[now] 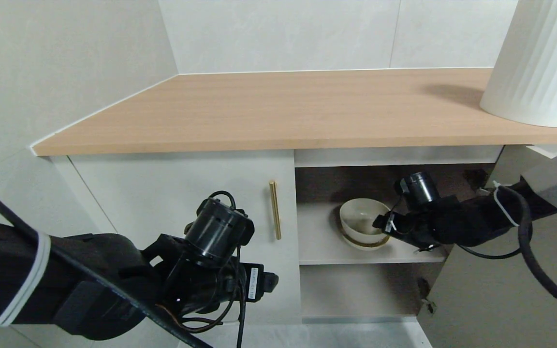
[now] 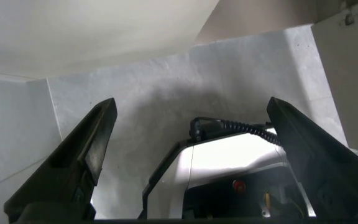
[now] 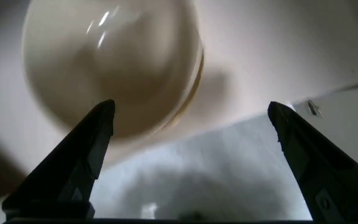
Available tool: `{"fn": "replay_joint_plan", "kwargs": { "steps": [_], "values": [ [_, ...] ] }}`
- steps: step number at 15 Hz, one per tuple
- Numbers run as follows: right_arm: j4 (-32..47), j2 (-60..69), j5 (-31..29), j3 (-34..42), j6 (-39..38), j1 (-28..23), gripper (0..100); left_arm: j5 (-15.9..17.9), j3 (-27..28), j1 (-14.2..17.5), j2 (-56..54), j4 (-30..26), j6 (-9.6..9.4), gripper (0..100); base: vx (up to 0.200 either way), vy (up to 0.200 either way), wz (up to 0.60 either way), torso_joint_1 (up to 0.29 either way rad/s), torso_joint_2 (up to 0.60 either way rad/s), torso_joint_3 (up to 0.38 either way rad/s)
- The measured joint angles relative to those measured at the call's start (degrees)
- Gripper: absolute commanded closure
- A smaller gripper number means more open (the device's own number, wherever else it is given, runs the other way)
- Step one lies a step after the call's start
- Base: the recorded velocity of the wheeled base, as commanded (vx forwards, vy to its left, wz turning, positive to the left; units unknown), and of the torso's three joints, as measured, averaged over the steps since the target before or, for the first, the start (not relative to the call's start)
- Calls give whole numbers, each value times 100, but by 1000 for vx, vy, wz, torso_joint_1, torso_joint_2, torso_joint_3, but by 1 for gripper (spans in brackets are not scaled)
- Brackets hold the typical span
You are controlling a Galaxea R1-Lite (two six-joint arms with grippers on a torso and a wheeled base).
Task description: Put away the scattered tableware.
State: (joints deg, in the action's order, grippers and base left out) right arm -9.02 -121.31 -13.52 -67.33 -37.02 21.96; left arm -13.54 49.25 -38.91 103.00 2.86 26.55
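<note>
A cream bowl [image 1: 363, 220] sits on a gold-rimmed plate [image 1: 364, 240] on the middle shelf [image 1: 319, 241] of the open cabinet. My right gripper [image 1: 384, 223] reaches into the cabinet at the bowl's right rim. In the right wrist view its fingers [image 3: 79, 168] stand wide apart, open, with the bowl [image 3: 110, 62] just beyond them and nothing held. My left gripper [image 2: 191, 168] hangs low in front of the shut left cabinet door, open and empty, pointing down at the floor.
The shut left door carries a gold handle [image 1: 274, 210]. The right door [image 1: 505, 285] is swung open beside my right arm. A wooden countertop [image 1: 283, 113] runs above, with a tall white ribbed vase [image 1: 539, 63] at its right end. A lower shelf [image 1: 356, 290] lies below.
</note>
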Motion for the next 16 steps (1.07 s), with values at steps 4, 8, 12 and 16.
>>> {"fn": "replay_joint_plan", "kwargs": {
  "steps": [4,8,12,16],
  "values": [
    [378,1114,364,669,640,469,0,2,-38,245,-663,-87,-165,0,0,0,0,0,0,0],
    [1426,2536,494,1017,961,823,0,2,-355,419,-1703,-178,-532,0,0,0,0,0,0,0],
    [2272,3741,564,1229,1103,983,0,9,-735,722,-2623,-324,-716,0,0,0,0,0,0,0],
    [2294,4290,540,1664,1143,1023,0,24,-989,833,-3098,-324,-723,0,-200,0,0,2,2,4]
  ]
}}
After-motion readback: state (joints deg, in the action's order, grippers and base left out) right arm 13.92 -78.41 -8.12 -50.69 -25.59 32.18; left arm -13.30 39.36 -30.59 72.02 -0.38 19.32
